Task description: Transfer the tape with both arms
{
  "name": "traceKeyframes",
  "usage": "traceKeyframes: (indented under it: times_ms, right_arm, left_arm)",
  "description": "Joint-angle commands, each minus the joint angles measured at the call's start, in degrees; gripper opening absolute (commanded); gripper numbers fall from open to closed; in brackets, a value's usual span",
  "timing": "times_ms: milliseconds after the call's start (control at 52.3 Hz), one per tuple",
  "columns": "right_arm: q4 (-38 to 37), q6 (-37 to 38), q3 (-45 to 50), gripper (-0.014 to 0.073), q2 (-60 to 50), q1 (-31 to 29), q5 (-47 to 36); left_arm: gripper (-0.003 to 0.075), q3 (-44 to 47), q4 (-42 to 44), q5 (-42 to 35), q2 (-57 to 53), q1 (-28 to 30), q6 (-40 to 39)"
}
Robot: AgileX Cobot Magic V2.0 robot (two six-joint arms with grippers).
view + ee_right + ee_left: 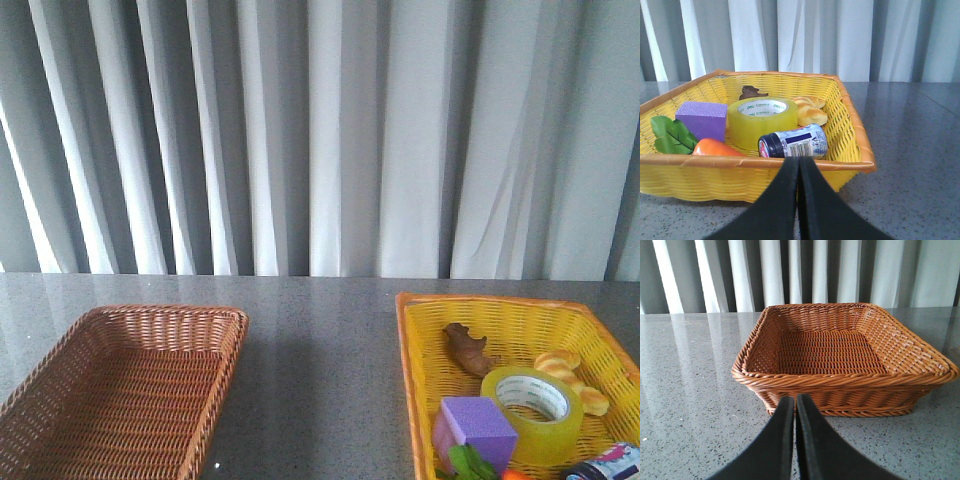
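The yellow tape roll (532, 408) lies flat in the yellow basket (420, 340) at the front right, beside a purple cube (477, 425). In the right wrist view the tape (762, 121) sits in the middle of the basket (750, 175), behind a small lying jar (793, 141). My right gripper (799, 161) is shut and empty, just outside the basket's near rim. My left gripper (795, 399) is shut and empty, just outside the near wall of the empty brown wicker basket (840, 385). Neither arm shows in the front view.
The yellow basket also holds a brown figure (468, 350), a bread piece (570, 375), a carrot (715, 148) with green leaves (669, 136) and the jar (610, 465). The brown basket (120, 390) stands at the front left. Grey speckled tabletop (320, 370) lies between the baskets; curtains hang behind.
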Motion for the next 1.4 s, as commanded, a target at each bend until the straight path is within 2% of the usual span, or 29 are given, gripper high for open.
traceKeyframes:
  times_ms: [0, 956, 1147, 1281, 1377]
  right_arm:
    - [-0.21, -0.06, 0.47, -0.0008, -0.83, -0.36, -3.97]
    - [-0.21, -0.06, 0.44, -0.0008, -0.83, -0.36, -4.06]
    - [-0.59, 0.1, 0.4, -0.0008, -0.83, -0.36, -12.38]
    - [1.37, 0.26, 0.4, -0.0008, -0.83, -0.36, -18.47]
    - [1.79, 0.26, 0.4, -0.0008, -0.83, -0.36, -18.43]
  left_arm:
    - [-0.0006, -1.32, -0.69, -4.09, -1.0, -0.32, -0.1]
    - [-0.0006, -1.32, -0.69, -4.09, -1.0, -0.32, -0.1]
    - [-0.0006, -1.44, 8.93, -4.09, -1.0, -0.32, 8.18]
    - [-0.0006, -1.44, 9.87, -4.09, -1.0, -0.32, 8.85]
    - [-0.0006, -1.44, 9.87, -4.09, -1.0, -0.32, 8.85]
